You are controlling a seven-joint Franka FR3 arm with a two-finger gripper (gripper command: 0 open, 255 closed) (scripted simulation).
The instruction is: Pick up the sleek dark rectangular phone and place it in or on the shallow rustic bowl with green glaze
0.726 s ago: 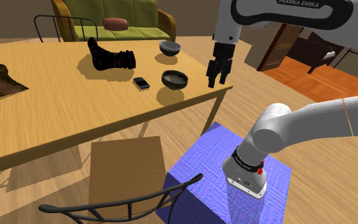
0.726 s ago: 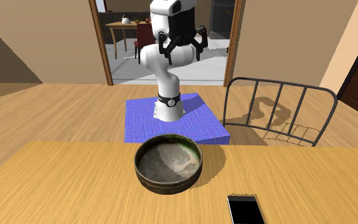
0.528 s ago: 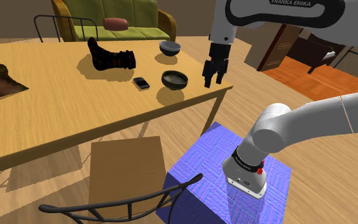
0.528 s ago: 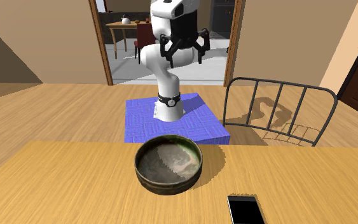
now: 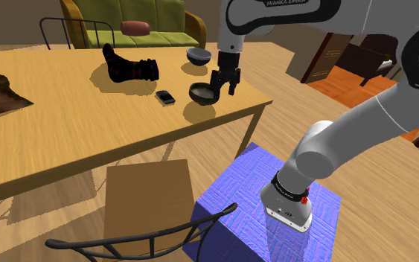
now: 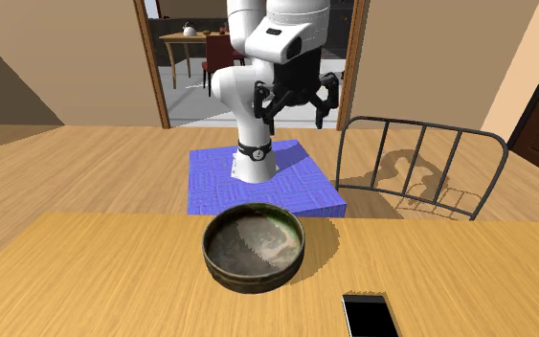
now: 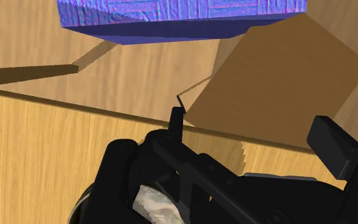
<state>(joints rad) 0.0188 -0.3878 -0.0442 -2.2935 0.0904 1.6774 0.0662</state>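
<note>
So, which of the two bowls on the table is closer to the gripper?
The bowl beside the phone: the gripper hangs by its rim. The other bowl sits farther back, toward the sofa.

- Shoulder view: the phone (image 5: 165, 97) lies flat on the table (image 5: 74, 134), just left of the bowl (image 5: 200, 94), not touching it.
- A second bowl (image 5: 198, 55) sits farther back, and there's a boot (image 5: 129, 68) to its left.
- The gripper (image 5: 222, 89) hangs over the table, just to the nearer bowl's right.
- The sofa (image 5: 133, 15) is behind the table, with a cushion (image 5: 135, 27) on it.
- The stand (image 5: 245, 186) is on the floor off the table's near corner, with a chair (image 5: 144, 197) to its left.
</note>
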